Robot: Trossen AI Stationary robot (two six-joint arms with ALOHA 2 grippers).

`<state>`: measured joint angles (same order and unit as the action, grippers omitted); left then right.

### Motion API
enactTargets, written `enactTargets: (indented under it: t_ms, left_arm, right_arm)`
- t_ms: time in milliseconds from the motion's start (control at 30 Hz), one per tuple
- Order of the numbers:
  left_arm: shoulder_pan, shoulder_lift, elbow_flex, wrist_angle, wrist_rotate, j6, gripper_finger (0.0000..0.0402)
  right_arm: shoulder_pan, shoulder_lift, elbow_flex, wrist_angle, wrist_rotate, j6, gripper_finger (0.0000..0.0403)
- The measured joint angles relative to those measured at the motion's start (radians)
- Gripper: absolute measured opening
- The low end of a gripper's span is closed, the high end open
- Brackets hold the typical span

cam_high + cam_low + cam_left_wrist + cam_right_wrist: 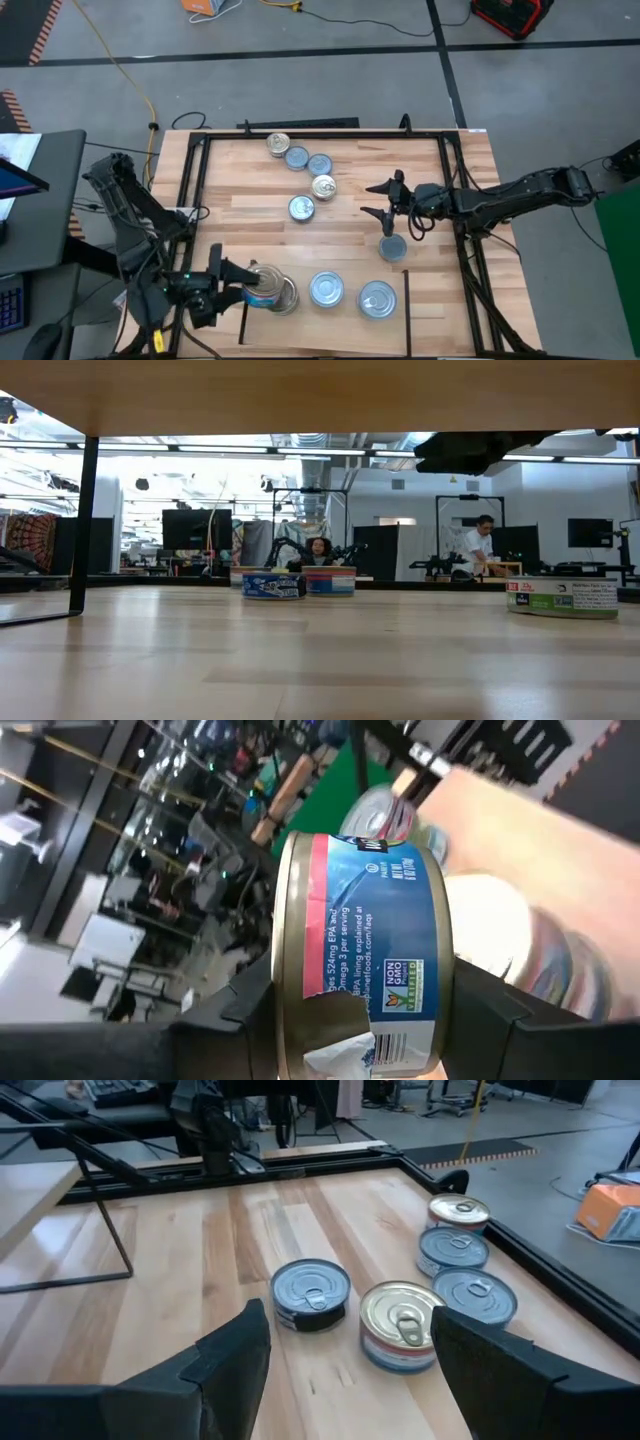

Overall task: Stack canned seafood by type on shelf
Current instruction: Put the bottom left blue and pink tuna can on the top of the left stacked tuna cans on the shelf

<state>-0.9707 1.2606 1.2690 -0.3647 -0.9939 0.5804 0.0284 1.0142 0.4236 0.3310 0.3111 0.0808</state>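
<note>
Table (250,215): light wood planks inside a black frame (196,170). The shelf (350,320), marked by thin black lines at the near edge, holds three tin positions so far.

Progress, as judged: early to middle stage.
- Shelf, left position: a stack (283,297) is forming. The left gripper (243,281) is clamped on a tin (360,960) held roughly upright, touching that stack. Placement is not yet complete.
- Shelf, middle and right positions: a silver-topped tin (327,290) and another (377,299); stack heights cannot be told.
- Unsorted: a loose group of five tins (305,175) at the far side, mixed gold and silver tops, and one grey tin (393,247) just beside the right gripper (381,199).
- Right gripper: fingers spread, holding nothing, over mid-table, facing the group.

Legible writing:
- Held tin, blue and pink label: "NON GMO Project VERIFIED", "Omega 3 per serving", "wildplanetfoods.com/faqs".
- Other labels: too small to read.
</note>
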Motion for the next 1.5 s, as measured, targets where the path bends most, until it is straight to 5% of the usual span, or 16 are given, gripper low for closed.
enactTargets:
  t_ms: [633,1500]
  left_arm:
    - [0.056,0.086,0.000,0.131,0.072,0.143,0.0193]
    - [0.075,0.087,0.000,0.087,0.122,-0.028,0.0250]
  right_arm:
    - [0.031,0.000,0.000,0.008,0.000,0.053,0.0302]
    - [0.031,0.000,0.000,0.008,0.000,0.051,0.0302]
